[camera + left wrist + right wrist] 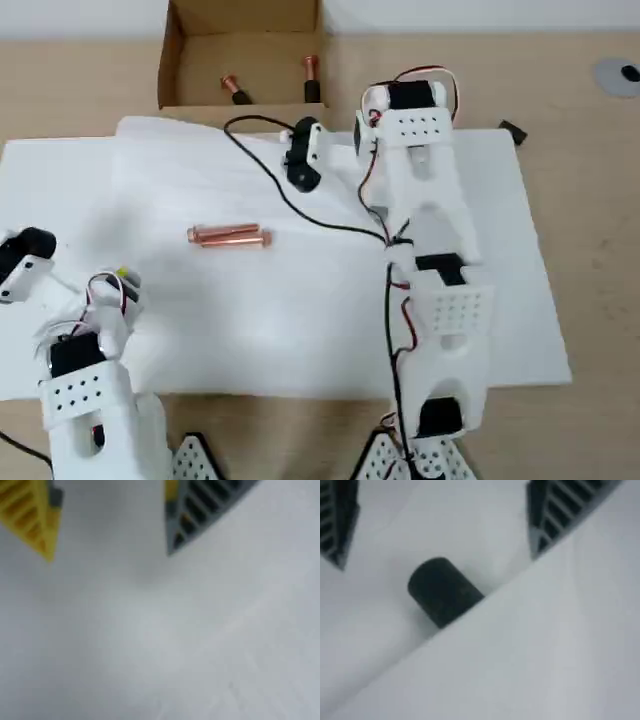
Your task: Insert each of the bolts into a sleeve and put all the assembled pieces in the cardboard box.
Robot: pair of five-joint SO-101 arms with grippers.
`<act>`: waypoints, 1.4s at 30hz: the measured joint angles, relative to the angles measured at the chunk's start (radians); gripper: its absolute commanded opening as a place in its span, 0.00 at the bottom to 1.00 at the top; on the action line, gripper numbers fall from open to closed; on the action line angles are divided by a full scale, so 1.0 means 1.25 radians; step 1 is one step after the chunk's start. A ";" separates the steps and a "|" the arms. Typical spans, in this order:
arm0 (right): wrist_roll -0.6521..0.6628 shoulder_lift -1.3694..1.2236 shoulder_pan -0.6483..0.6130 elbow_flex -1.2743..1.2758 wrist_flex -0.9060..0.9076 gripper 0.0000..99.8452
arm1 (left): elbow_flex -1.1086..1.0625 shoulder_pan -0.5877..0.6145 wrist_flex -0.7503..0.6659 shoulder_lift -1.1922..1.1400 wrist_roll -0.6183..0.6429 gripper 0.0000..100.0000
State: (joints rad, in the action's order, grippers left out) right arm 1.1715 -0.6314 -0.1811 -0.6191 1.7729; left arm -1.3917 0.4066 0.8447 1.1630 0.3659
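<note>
Right gripper (437,560): spread, empty, over sleeve (442,591) against sheet (545,655) edge.
Left gripper (107,552): spread, empty.
Risk: sleeve rolling away if one finger touches first.

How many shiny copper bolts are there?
4. Two bolts lie side by side on the white sheet; two more, in black sleeves, sit in the cardboard box. Others could be hidden.

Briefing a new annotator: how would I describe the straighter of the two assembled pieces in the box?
Look to the cardboard box beyond the white sheet. Two copper bolts in black sleeves lie inside; yours is the assembled piece by the wall nearer the outstretched arm, lying straight front to back, whereas its neighbour lies slanted.
</note>
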 measured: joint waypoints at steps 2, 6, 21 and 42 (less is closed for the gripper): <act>0.020 -0.001 0.000 0.000 0.000 0.29 | 0.000 0.000 0.000 0.000 0.000 0.16; 0.072 -0.001 -0.001 0.000 0.000 0.29 | 0.000 0.000 0.000 0.000 0.000 0.16; 0.284 -0.001 0.028 0.055 0.000 0.37 | 0.016 0.000 0.000 0.000 -0.027 0.16; 0.329 -0.119 0.031 -0.017 0.001 0.37 | 0.018 0.000 0.000 0.000 -0.069 0.16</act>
State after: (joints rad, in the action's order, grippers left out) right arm 1.5827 -0.7802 -0.1427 -0.6406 1.7745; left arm -1.3686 0.4066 0.8447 1.1630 0.2800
